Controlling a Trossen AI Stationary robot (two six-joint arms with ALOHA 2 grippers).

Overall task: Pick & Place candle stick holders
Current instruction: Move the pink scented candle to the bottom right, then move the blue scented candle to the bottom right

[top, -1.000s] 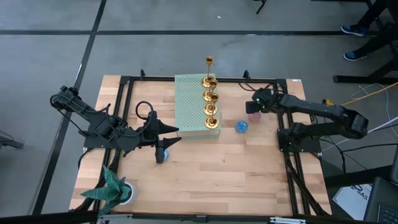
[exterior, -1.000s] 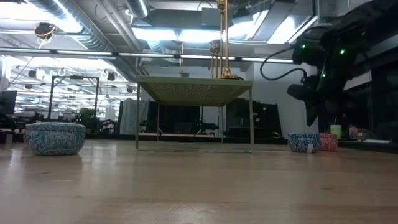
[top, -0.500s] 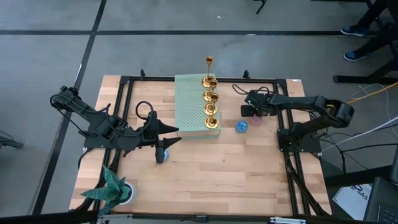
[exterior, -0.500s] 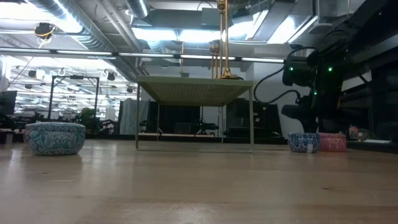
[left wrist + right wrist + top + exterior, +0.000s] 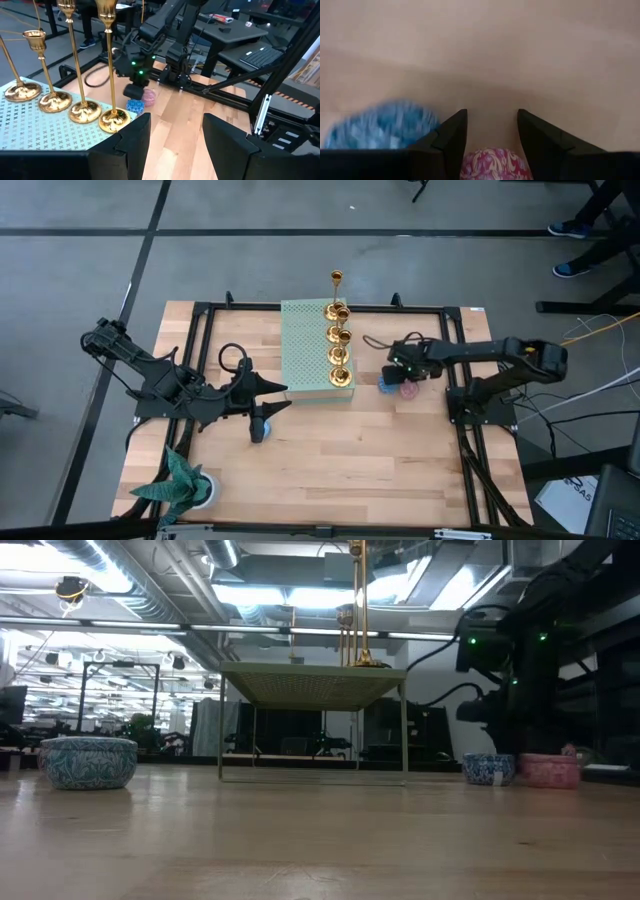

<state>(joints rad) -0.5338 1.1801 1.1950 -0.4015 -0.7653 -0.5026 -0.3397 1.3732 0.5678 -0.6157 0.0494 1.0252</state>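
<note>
While over pink tin [image 5: 492, 164], right gripper [image 5: 490, 131]

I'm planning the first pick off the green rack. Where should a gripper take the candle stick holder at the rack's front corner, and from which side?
Judging by shape, grip the front candle stick holder on its thin upright stem, above the flared base. Approach level from the open table side of the green rack, since the other holders stand in a row behind it.
</note>
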